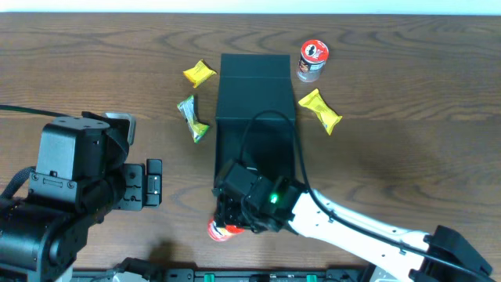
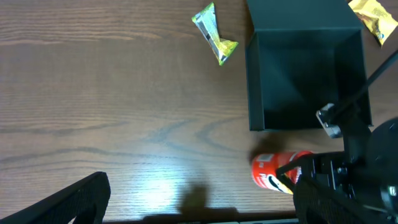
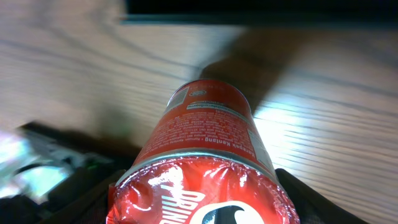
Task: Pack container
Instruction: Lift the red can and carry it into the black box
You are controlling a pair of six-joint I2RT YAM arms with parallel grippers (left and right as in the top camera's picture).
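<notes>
Nearest the robot, the right hand (image 1: 228, 221) clasps a red can (image 2: 268, 172) lying on its side, one finger on each flank. The can is just off the near edge of the box (image 1: 257, 98). The left hand (image 1: 153, 182) hangs well to the left of the box, fingers spread wide and holding nothing.

The box, a dark green cardboard square, sits in the middle of the wooden table (image 1: 407, 157). It is open at the top with nothing visible inside, and its flap lid is turned back at the far side. Beside the box's left wall lies a green packet (image 1: 192, 117). A yellow packet (image 1: 199, 74) lies off the far left corner, and a second yellow packet (image 1: 319, 110) lies near the right wall. Past the far right corner of the box stands a second can (image 1: 313, 60), upright.

The box looks light and matte, so it should not slip in a grip. Its thin walls would likely buckle under a hard squeeze, and it may slide when nudged. A likely place to hold it is the top rim of a side wall, or the free edge of the flap for closing.
</notes>
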